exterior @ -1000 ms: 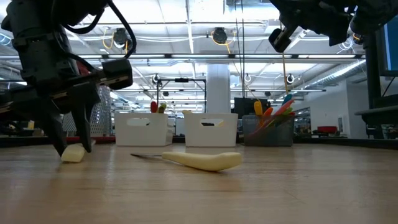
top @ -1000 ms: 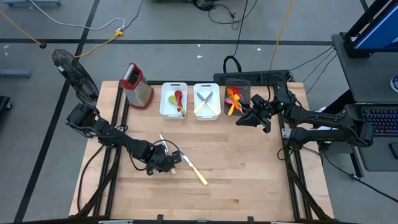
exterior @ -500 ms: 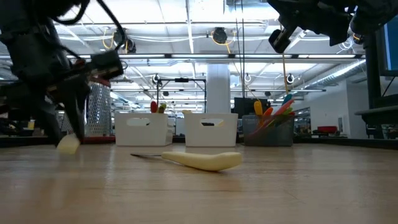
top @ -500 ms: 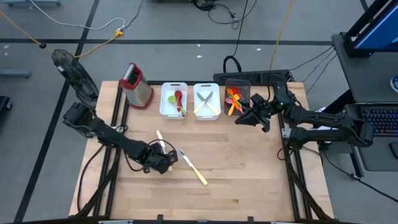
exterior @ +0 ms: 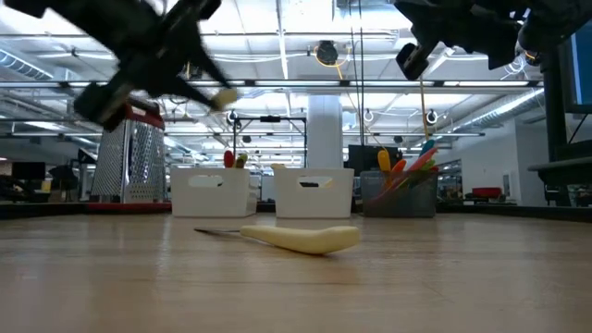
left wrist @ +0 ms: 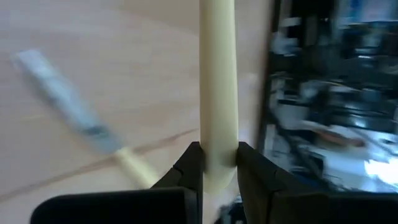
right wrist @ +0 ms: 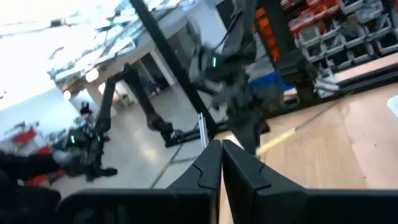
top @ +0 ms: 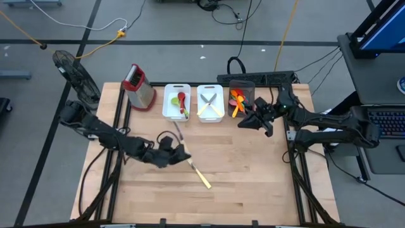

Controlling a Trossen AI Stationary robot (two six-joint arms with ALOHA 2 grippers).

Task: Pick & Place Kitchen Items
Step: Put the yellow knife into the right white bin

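- Left pincer [top: 179, 152] is clenched on a cream-handled utensil [left wrist: 218, 93], gripped across the handle near one end; its metal end [top: 178, 131] points toward the bins, most likely to drop it in blade first.
- The piece is clear of the counter [top: 253, 183]: the low view shows the handle tip [exterior: 222, 96] high above the wood.
- A second utensil with a pale yellow handle [top: 202, 177] lies flat on the counter just beside the left pincer, apart from it; probably next to be picked.
- Further back, three bins stand in a row: first white bin [top: 168, 109] holds red and green pieces, second white bin [top: 221, 101] holds metal pieces with yellow handles, and the dark bin [top: 243, 85] holds orange and red ones. Sorting looks to be by kind, so the held piece likely belongs in the second bin.
- Box grater [top: 138, 87] stands left of the bins.
- Right pincer [top: 253, 119] is clenched on nothing, waiting beside the dark bin.
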